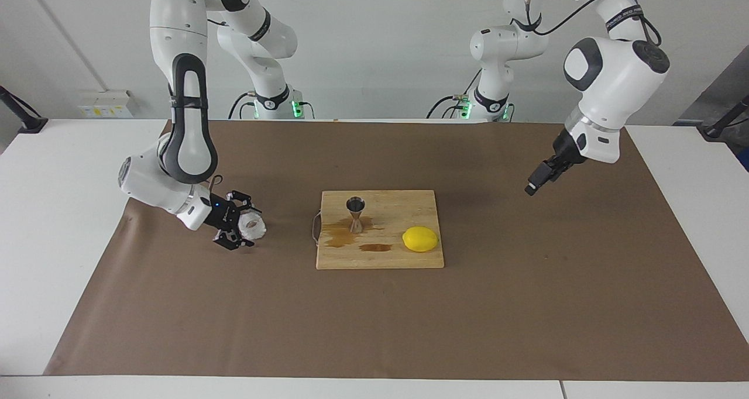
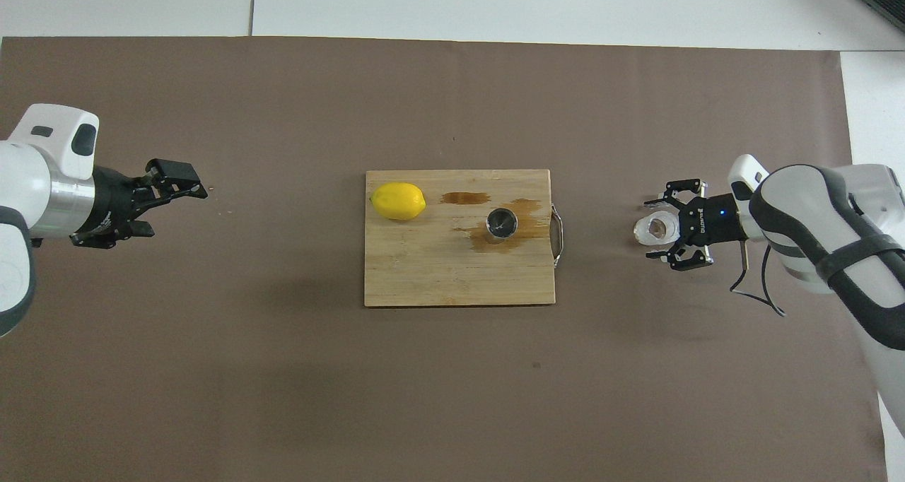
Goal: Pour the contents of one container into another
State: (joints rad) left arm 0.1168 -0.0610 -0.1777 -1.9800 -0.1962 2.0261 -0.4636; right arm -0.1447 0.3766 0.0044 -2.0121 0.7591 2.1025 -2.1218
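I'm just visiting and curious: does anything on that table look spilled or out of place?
Yes. Brown liquid stains mark the wooden cutting board around the steel jigger, with a separate streak beside the lemon. It looks like a spill.

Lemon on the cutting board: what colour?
Plain bright yellow lemon; clearest in the overhead view.
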